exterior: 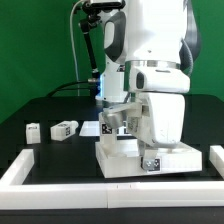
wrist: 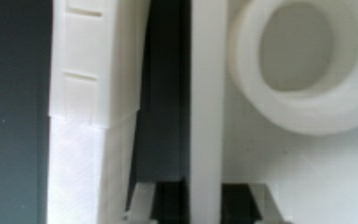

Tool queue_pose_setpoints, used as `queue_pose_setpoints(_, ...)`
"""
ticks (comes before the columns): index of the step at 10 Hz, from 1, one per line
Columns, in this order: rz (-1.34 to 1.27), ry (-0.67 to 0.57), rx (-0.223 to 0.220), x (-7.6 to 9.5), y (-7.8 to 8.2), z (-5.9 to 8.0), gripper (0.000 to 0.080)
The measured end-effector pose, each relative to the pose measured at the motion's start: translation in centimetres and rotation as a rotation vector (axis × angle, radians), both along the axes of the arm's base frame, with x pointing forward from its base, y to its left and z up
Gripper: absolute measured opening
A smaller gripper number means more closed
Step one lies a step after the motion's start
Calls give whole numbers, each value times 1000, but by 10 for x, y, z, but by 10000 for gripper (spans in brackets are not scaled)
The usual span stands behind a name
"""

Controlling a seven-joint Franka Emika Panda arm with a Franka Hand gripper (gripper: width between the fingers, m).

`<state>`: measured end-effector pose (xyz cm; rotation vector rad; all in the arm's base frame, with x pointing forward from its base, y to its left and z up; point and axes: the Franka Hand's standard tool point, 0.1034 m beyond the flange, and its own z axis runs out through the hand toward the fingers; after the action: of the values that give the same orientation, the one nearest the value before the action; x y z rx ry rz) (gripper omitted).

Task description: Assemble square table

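One tabletop [exterior: 118, 160] rim apparently inside claw [wrist: 197, 198]; clenched.

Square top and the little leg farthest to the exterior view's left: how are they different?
The square top is big and wide, while the leg is small and stubby. The square top sits right under the robot arm, while the leg lies away from the arm on the black table, beside a second leg. Both the square top and the leg are white with black-and-white tags.
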<state>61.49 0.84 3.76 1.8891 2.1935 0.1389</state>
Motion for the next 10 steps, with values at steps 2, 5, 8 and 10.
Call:
queue_pose_setpoints(2,-2,1,0,0,1,0,65)
queue_pose_setpoints(5,-74,3,19,24,33,4,64)
queue_pose_setpoints(8,-105,0,25,37,45,7,64)
queue_pose_setpoints(10,-109,-5,26,41,43,5,64)
